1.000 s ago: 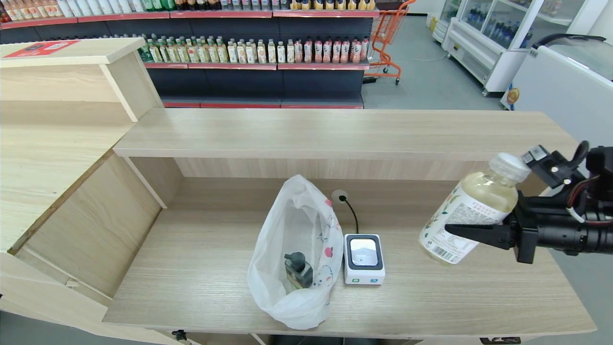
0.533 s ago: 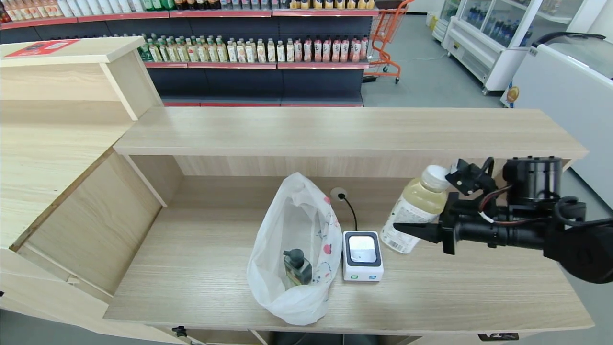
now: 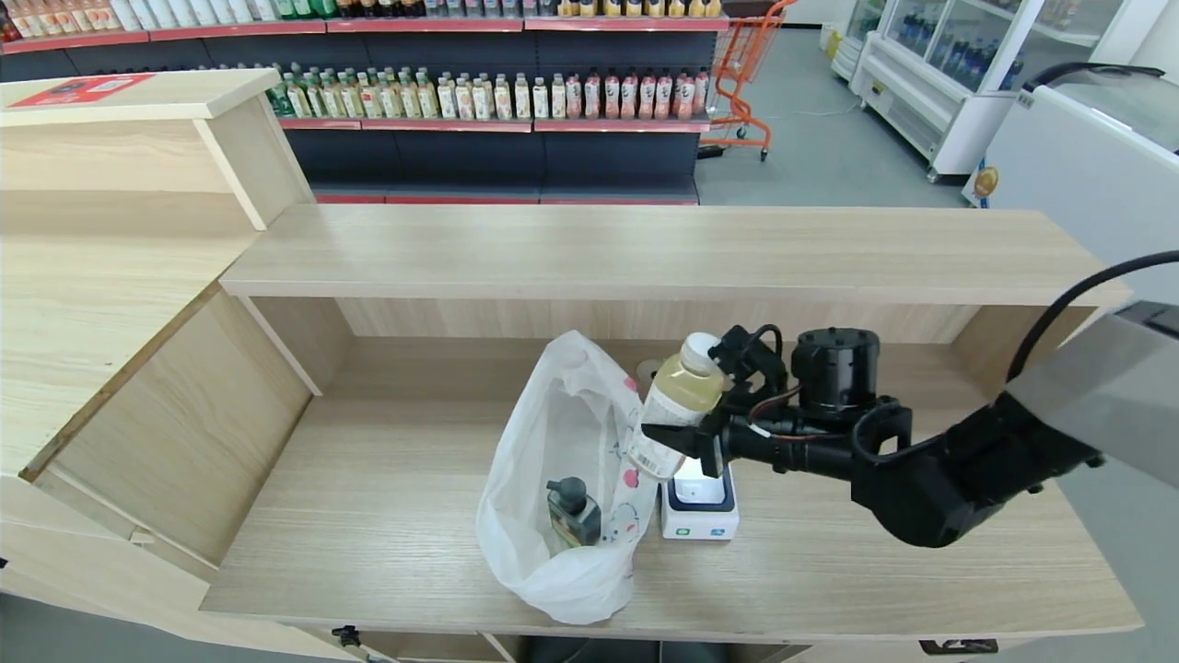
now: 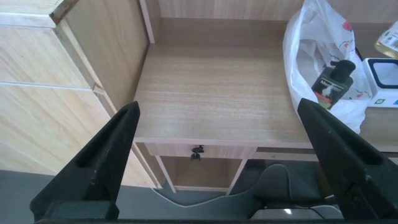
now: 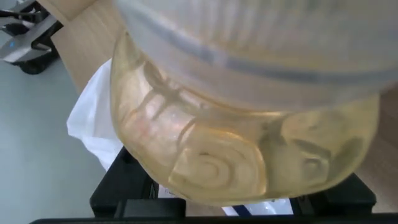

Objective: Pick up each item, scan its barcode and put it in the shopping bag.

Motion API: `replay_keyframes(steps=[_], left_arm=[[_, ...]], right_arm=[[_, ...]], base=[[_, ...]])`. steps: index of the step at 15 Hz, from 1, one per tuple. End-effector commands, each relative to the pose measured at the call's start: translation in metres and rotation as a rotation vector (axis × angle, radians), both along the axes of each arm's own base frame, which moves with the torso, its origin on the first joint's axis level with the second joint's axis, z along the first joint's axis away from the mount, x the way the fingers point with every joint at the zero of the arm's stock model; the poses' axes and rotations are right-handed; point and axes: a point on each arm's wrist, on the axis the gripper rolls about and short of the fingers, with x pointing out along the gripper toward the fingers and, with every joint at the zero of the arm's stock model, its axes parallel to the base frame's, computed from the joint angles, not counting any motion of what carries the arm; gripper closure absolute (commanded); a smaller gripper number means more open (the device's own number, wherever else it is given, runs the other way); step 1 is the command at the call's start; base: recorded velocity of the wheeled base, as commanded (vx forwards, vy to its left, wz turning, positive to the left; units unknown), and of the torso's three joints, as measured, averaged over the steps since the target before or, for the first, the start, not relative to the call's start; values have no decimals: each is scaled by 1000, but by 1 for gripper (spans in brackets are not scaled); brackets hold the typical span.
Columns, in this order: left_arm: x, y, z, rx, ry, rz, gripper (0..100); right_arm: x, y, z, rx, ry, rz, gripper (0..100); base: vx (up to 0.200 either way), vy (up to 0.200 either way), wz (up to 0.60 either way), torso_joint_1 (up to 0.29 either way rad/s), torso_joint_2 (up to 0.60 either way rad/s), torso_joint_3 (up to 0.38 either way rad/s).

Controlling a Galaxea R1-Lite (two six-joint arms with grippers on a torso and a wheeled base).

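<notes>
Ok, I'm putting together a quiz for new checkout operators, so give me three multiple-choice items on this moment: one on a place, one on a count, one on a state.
1. Where is the drink bottle?
A lying on the counter; B held up beside the scanner; C on the back shelf.
2. How many items are in the shopping bag?
A one; B two; C four.
3. The left gripper is:
A shut on a box; B shut, empty; C open.

Answers:
1 B, the right gripper clamps it in the air.
2 A, just a dark pump bottle.
3 C, its fingers stand wide apart.
</notes>
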Motion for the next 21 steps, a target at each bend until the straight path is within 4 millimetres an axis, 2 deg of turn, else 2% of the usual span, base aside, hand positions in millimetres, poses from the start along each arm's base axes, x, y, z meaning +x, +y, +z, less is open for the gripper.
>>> replay_keyframes(steps=[1,4,7,13,17,18,21], left_arm=[[0,0,0,0,0,0,0],[0,0,0,0,0,0,0],[0,0,0,0,0,0,0],[0,0,0,0,0,-1,0],[0,0,0,0,0,0,0],[0,0,0,0,0,0,0],[0,0,0,0,0,0,0]], right_arm=[[16,26,-33,-1,-3,30,100],[38,49,-55,2,-45,6,100],[54,71,-67,10,-84,-23,100],[63,81,-100,-41,-104,-5,100],[70,85,-107,-29,-133,-6,100],[72,86,-112,-35,-138,-24,0],[71,84,-113,-43,-161,-23,0]], base=[[0,0,0,0,0,0],[0,0,0,0,0,0],[0,0,0,0,0,0],[0,0,0,0,0,0],[0,0,0,0,0,0],[0,0,0,0,0,0],[0,0,0,0,0,0]])
